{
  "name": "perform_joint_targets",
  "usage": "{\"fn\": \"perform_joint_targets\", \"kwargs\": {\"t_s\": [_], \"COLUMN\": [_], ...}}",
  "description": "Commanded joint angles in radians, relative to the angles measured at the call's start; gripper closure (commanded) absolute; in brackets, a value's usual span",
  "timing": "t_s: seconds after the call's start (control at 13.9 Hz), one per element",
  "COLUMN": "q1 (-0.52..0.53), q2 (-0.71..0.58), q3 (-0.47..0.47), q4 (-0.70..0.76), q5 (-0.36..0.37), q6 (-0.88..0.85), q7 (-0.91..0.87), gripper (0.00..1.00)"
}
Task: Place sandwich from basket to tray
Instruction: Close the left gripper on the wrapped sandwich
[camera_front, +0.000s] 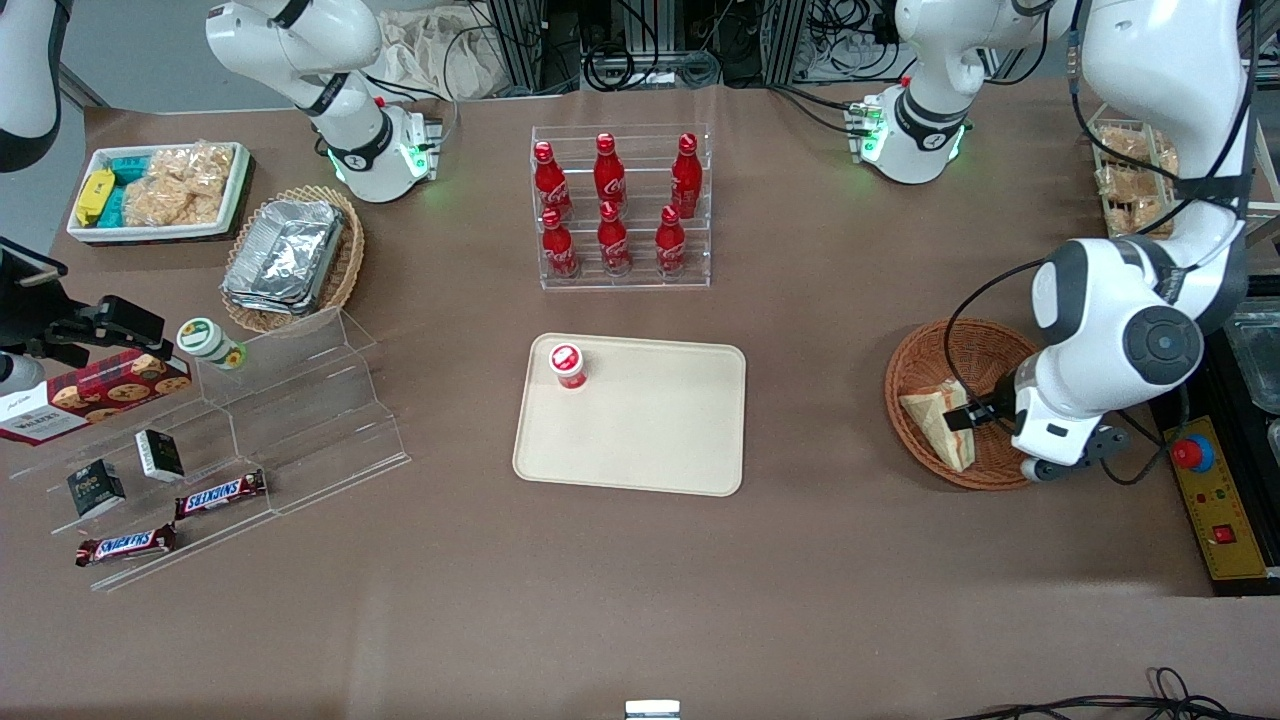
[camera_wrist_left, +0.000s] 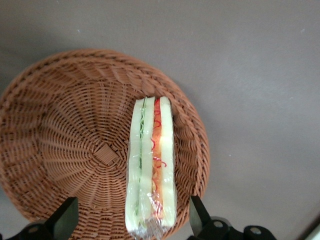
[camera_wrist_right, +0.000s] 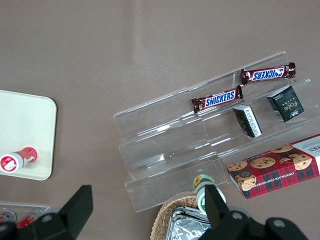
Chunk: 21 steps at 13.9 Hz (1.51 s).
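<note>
Left arm's tool (camera_wrist_left: 130, 222) hovers open over the basket (camera_wrist_left: 60, 130), one finger on each side of the sandwich (camera_wrist_left: 151, 167), which stands on edge against the basket's wall, long axis running straight between the fingers; tray (camera_front: 640, 440) lies well apart.

Six red cola bottles (camera_front: 612, 205), two Snickers bars (camera_front: 220, 494), two dark small boxes (camera_front: 159, 455), one sandwich (camera_front: 940, 426), one tray (camera_front: 650, 440)

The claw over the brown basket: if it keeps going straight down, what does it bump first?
Probably the sandwich. The open claw hangs with one finger on each side of it, above the basket.
</note>
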<state>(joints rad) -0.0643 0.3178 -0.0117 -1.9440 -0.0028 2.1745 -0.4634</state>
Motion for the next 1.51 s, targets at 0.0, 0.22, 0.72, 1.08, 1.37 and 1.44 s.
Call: {"fn": "perform_joint_targets", "kwargs": {"t_s": [0.0, 0.22, 0.72, 1.08, 1.37, 1.44], "q1": [-0.006, -0.006, -0.022, -0.02, -0.022, -0.023], "q2": [0.016, 0.033, 0.099, 0.089, -0.002, -0.028], "q3": [0.002, 0.002, 0.002, 0.002, 0.002, 0.002], "q4": [-0.044, -0.088, -0.101, -0.079, -0.018, 0.006], "q5": [-0.003, -0.006, -0.01, -0.01, 0.006, 0.01], "q6": [0.066, 0.148, 0.235, 0.217, 0.085, 0.047], "q7": [-0.018, -0.018, -0.075, -0.072, -0.051, -0.047], "gripper": [0.0, 0.0, 0.27, 0.74, 0.74, 0.74]}}
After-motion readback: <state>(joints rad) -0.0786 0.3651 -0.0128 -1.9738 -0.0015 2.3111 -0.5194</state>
